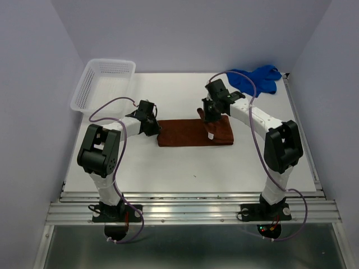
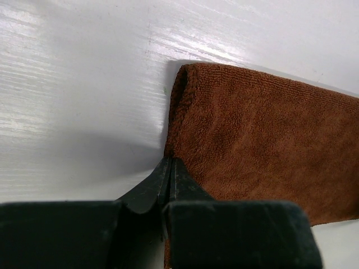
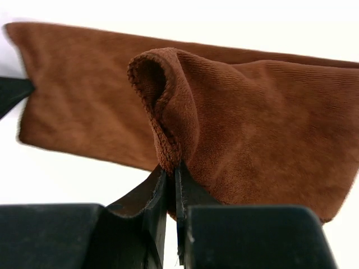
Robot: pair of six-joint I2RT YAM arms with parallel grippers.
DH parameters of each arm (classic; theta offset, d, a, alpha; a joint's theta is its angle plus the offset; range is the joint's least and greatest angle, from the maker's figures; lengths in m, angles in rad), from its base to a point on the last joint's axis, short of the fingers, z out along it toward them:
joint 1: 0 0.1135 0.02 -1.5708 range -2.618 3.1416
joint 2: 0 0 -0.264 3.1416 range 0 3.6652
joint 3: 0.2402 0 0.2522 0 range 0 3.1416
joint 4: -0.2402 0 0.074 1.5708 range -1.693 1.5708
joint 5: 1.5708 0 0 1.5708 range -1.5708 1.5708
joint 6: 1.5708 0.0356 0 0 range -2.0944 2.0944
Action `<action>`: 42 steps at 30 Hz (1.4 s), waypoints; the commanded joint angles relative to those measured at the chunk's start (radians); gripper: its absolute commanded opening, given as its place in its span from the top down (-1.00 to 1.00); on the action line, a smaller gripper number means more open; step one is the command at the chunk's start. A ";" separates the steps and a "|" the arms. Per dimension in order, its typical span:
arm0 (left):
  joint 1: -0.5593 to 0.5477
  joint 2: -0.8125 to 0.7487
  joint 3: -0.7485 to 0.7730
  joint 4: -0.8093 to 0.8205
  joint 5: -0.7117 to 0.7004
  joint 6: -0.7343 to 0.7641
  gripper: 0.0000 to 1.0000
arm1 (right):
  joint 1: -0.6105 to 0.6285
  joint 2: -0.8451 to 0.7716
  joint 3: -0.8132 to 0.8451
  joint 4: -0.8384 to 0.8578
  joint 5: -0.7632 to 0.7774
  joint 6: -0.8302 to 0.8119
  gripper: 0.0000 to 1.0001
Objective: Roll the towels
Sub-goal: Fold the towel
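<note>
Pretty plain setup tbh: a white table (image 1: 168, 168) boxed in by pale lavender-grey panels, a back wall (image 1: 190, 33), left wall (image 1: 28, 112) and right wall (image 1: 336, 84). Ribbed aluminium rails (image 1: 190, 210) run along the near edge, with a dull grey-green surface (image 1: 190, 246) below. Lighting's soft and even, with streaky glare on the tabletop up close.

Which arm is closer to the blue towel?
Right. The right gripper pinches the brown towel's end near the blue towel; the left gripper holds the opposite end.
</note>
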 commanded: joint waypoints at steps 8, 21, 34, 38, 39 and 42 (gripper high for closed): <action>-0.002 -0.037 0.013 0.017 -0.004 0.026 0.90 | 0.114 0.056 0.108 0.133 -0.082 0.177 0.99; -0.002 -0.068 -0.023 0.036 0.001 0.023 0.90 | 0.207 0.164 0.242 0.168 -0.119 0.223 0.99; -0.002 -0.085 -0.041 0.042 0.001 0.018 0.90 | 0.260 0.283 0.342 0.190 -0.148 0.240 0.99; -0.002 -0.094 -0.043 0.040 -0.007 0.012 0.90 | 0.260 0.317 0.355 0.198 -0.137 0.245 0.99; -0.002 -0.096 -0.046 0.040 -0.010 0.010 0.90 | 0.260 0.325 0.360 0.202 -0.136 0.246 0.99; -0.002 -0.096 -0.040 0.031 -0.021 0.004 0.90 | 0.260 0.362 0.374 0.225 -0.148 0.258 0.97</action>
